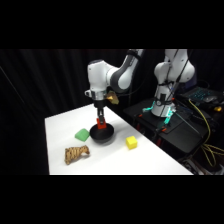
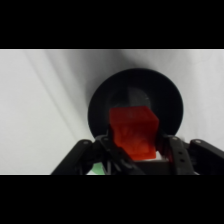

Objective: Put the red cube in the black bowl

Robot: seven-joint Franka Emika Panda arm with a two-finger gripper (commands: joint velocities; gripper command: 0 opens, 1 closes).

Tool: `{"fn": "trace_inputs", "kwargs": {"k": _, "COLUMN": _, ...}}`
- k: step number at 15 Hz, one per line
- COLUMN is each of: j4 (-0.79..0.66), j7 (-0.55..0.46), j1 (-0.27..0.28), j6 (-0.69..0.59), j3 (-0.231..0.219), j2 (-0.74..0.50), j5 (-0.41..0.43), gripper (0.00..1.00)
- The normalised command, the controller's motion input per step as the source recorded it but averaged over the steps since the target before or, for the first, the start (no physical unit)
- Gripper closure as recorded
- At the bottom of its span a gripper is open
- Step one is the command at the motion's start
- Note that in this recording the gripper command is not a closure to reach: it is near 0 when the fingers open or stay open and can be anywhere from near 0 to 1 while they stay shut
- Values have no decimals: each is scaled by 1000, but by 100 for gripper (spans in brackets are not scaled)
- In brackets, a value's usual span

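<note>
The white counter (image 1: 150, 155) fills the lower part of the side view, with the arm (image 1: 117, 72) reaching over it from the upper right. The gripper (image 1: 100, 121) comes straight down over the black bowl (image 1: 101, 135), which sits near the middle of the counter. In the wrist view the bowl (image 2: 172, 100) lies directly beneath the gripper (image 2: 134, 150). A striped toy tiger (image 1: 76, 154) lies toward the front left, near the bowl. A green block (image 1: 82, 134) rests just beside the bowl's left side, and a yellow cube (image 1: 131, 142) sits to its right, apart from it. The fingers are closed on the red cube (image 2: 132, 132), holding it above the bowl's opening (image 1: 100, 122).
</note>
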Motion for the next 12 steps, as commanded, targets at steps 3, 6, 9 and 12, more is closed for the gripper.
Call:
{"fn": "trace_inputs", "kwargs": {"k": 3, "j4": 98, "j7": -151, "j1": 13, "j6": 56, "j3": 34, "j2": -22, "j5": 151, "gripper": 0}}
{"fn": "trace_inputs", "kwargs": {"k": 6, "j4": 25, "j7": -92, "j1": 75, "j6": -292, "j3": 42, "j2": -340, "j5": 85, "gripper": 0}}
{"fn": "trace_inputs", "kwargs": {"k": 9, "j4": 24, "j7": 47, "j1": 121, "j6": -540, "j3": 13, "j2": -616, "j5": -116, "gripper": 0}}
{"fn": "trace_inputs", "kwargs": {"k": 12, "j4": 202, "j7": 21, "j1": 39, "j6": -630, "j3": 43, "j2": -539, "j5": -144, "gripper": 0}}
